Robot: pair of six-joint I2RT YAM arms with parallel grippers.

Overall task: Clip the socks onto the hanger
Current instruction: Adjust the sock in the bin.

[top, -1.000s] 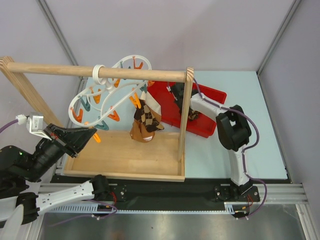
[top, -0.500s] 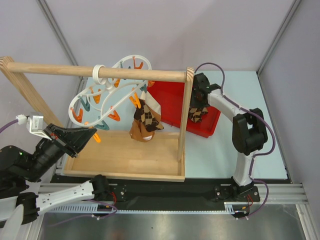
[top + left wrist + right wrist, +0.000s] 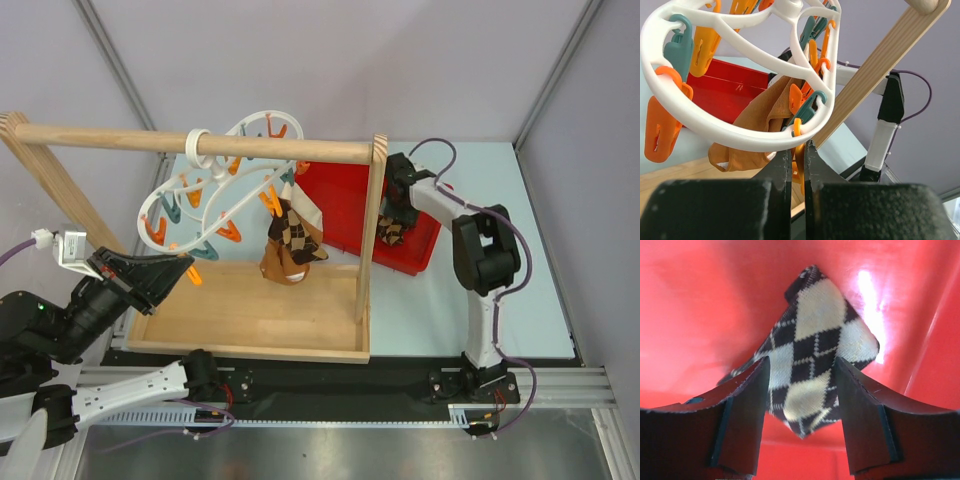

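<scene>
The white wavy hanger (image 3: 215, 190) hangs by its loop from the wooden rod, tilted, with orange and teal pegs around it. One argyle sock (image 3: 290, 240) dangles from a peg on its right side; the left wrist view shows its tan underside (image 3: 757, 132) below the ring (image 3: 730, 136). My left gripper (image 3: 186, 268) is shut on an orange peg (image 3: 799, 162) at the ring's lower edge. A second sock (image 3: 390, 232) lies in the red bin. My right gripper (image 3: 801, 362) hovers just over that sock (image 3: 810, 340), open, its fingers straddling the fabric.
A wooden frame with a rod (image 3: 120, 138), an upright post (image 3: 370, 230) and a flat base tray (image 3: 250, 310) carries the hanger. The red bin (image 3: 340, 205) sits behind the post. Grey walls close in the back and sides.
My right arm has shifted slightly to the right over the bin, and its jaws have opened over the sock. The left arm and hanger have stayed still.
</scene>
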